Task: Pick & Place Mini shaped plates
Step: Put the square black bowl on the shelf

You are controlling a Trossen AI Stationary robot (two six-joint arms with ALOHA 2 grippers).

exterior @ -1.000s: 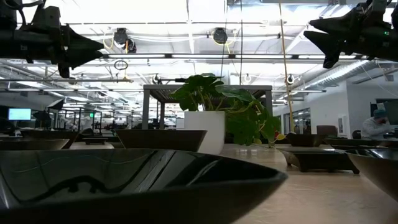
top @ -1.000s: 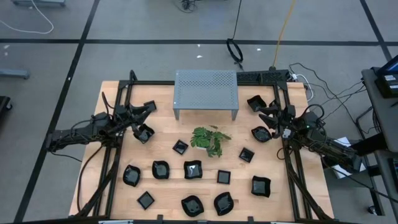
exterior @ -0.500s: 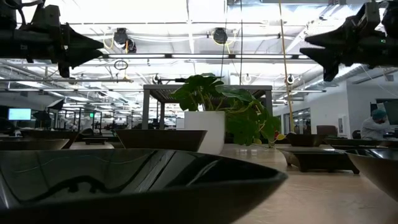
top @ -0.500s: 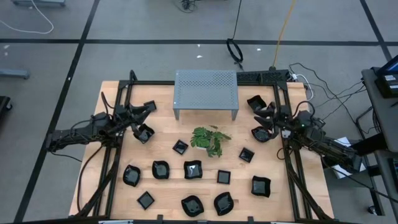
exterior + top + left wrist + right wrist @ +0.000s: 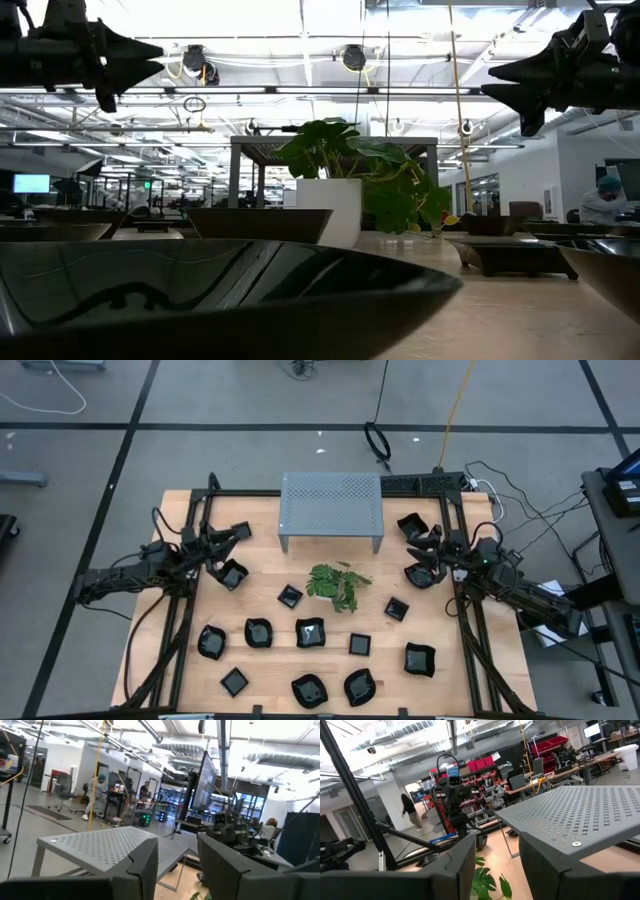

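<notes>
Looking down on the table (image 5: 262,560), it's a light wooden top with a black frame around it. Biggest thing on it is the grey perforated stand (image 5: 331,510) at the far edge, with the green sprig (image 5: 338,584) just in front of it, mid-table.

The plates (image 5: 310,632) are small glossy black dishes, some square, some roundish with wavy rims, all sitting upright and apart from each other. Most are spread across the near half in loose rows, a couple sit beside the sprig, two are near the left edge and two are by the right edge next to the stand. Nothing is in any of them as far as I can see, and nothing is on the stand.

Left gripper (image 5: 240,532) hangs over the left side, above and slightly past one of the plates there, fingers parted with nothing between them. Right gripper (image 5: 412,537) hangs over the two plates at the right edge, fingers also parted and not holding anything. In the low view both are well up off the table.

Compared with a second ago, the right gripper has dropped a bit and the left one has lifted slightly. The plates haven't moved.
</notes>
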